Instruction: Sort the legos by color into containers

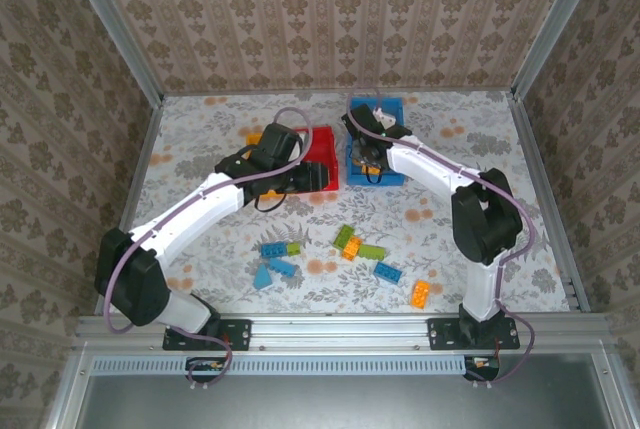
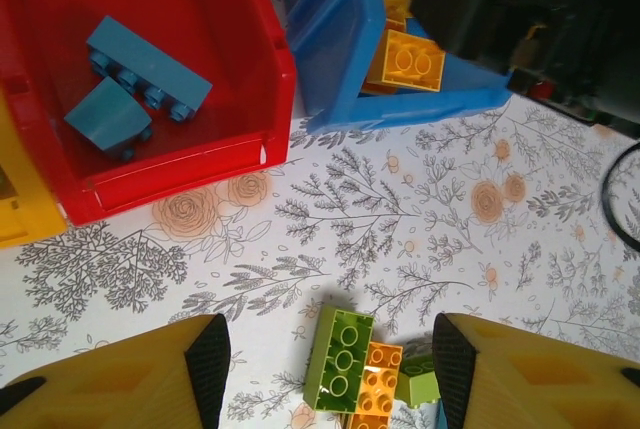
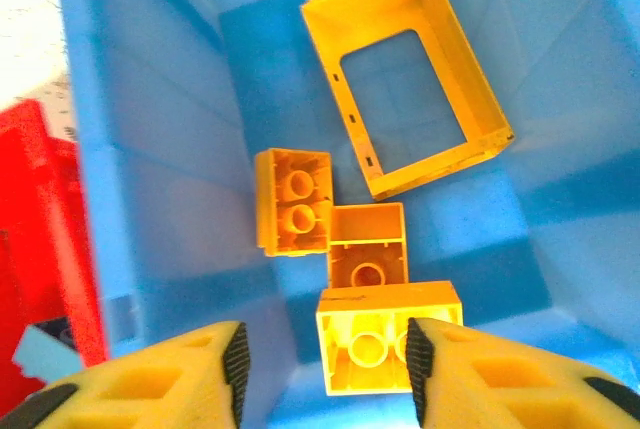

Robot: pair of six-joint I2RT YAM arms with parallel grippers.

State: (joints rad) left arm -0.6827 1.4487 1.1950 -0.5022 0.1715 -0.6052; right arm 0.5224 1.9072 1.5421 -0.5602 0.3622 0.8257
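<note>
My left gripper (image 2: 330, 354) (image 1: 305, 177) hangs open and holds nothing, high above a light green lego (image 2: 342, 357) and an orange lego (image 2: 377, 391) lying side by side on the table. The red container (image 2: 180, 174) (image 1: 322, 144) holds two blue legos (image 2: 148, 66). A corner of the yellow container (image 2: 20, 211) shows at the left. My right gripper (image 3: 325, 369) (image 1: 368, 154) is open inside the blue container (image 3: 150, 149) (image 1: 392, 109). Below it lie several yellow-orange legos, among them a frame (image 3: 480, 79) and a large brick (image 3: 375, 334) partly behind the right finger.
Loose legos lie on the near half of the table: green and orange ones (image 1: 352, 244), blue ones (image 1: 275, 254) (image 1: 388, 271) and an orange one (image 1: 421, 294). Patterned walls close in the table on three sides.
</note>
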